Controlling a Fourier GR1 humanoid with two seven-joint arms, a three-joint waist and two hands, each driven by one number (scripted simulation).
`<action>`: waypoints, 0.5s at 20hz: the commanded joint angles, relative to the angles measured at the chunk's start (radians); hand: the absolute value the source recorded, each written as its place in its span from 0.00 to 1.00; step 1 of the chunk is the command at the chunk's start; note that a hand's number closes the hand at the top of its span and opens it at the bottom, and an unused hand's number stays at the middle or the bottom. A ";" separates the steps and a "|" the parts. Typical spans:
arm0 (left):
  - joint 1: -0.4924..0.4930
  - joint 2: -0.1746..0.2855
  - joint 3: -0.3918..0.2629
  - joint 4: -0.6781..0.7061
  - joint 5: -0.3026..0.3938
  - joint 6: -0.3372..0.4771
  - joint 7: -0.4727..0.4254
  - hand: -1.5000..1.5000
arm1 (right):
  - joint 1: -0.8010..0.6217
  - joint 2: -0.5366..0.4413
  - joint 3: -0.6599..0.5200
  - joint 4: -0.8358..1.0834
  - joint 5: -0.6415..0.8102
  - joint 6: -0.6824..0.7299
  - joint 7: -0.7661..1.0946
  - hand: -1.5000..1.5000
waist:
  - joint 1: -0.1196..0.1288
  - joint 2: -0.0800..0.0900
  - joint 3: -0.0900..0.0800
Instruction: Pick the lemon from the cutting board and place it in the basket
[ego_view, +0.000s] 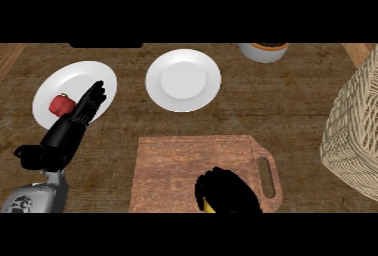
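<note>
1. Two robot hands show in the head view. The right robot hand (225, 190) curls round the lemon (209, 207), only a yellow sliver showing at its lower left, over the near end of the cutting board (173, 165).
2. Well to that hand's right, the basket (358, 130) stands on the worktop (295, 100).
3. The left robot hand (70, 127), fingers straight, reaches over a white plate (66, 80), with a red item (61, 103) just left of its fingertips.
</note>
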 joint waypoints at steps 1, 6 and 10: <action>0.005 0.005 0.008 0.033 -0.009 -0.007 -0.042 0.50 | -0.031 -0.019 0.031 -0.046 0.029 0.087 -0.004 1.00 | -0.001 0.005 0.001; 0.014 0.003 0.010 -0.004 -0.014 0.006 -0.012 0.50 | 0.032 0.011 -0.045 0.009 0.108 -0.069 0.119 1.00 | -0.007 0.005 0.001; 0.032 0.023 0.045 -0.002 0.000 0.007 -0.017 0.50 | 0.149 0.031 -0.264 -0.022 0.131 -0.164 0.363 1.00 | -0.057 -0.001 0.000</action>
